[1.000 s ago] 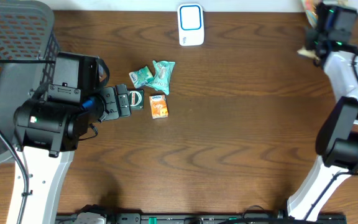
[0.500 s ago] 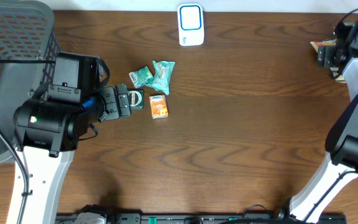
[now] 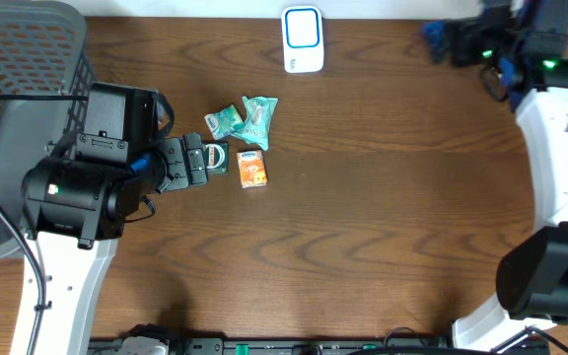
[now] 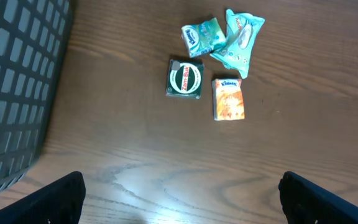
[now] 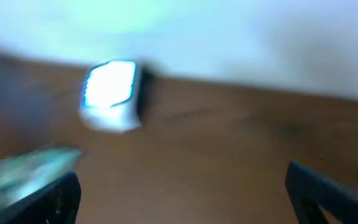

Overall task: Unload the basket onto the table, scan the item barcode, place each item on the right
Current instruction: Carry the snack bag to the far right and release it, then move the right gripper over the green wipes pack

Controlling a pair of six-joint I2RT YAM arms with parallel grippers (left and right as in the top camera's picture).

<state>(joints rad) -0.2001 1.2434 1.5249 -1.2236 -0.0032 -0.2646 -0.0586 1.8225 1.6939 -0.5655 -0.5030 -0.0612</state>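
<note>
A white and blue barcode scanner point(image 3: 303, 39) stands at the back edge of the table and shows blurred in the right wrist view point(image 5: 110, 94). My right gripper point(image 3: 442, 41) hangs open and empty to its right, pointing towards it point(image 5: 185, 199). Small items lie together left of centre: two teal packets point(image 3: 259, 120) point(image 4: 241, 43), a dark green box point(image 4: 185, 79) and an orange box point(image 3: 252, 169) point(image 4: 228, 99). My left gripper point(image 3: 197, 161) hovers open above the table just left of them point(image 4: 182, 205), holding nothing.
A dark mesh basket point(image 3: 18, 99) fills the far left of the table, its wall point(image 4: 17, 93) close beside my left arm. The brown wooden tabletop point(image 3: 383, 217) stretches from the items to the right arm's base.
My right gripper has opened and swung from the far right edge leftwards along the back of the table. The brownish packet near it earlier is out of view. The left arm has not moved.
</note>
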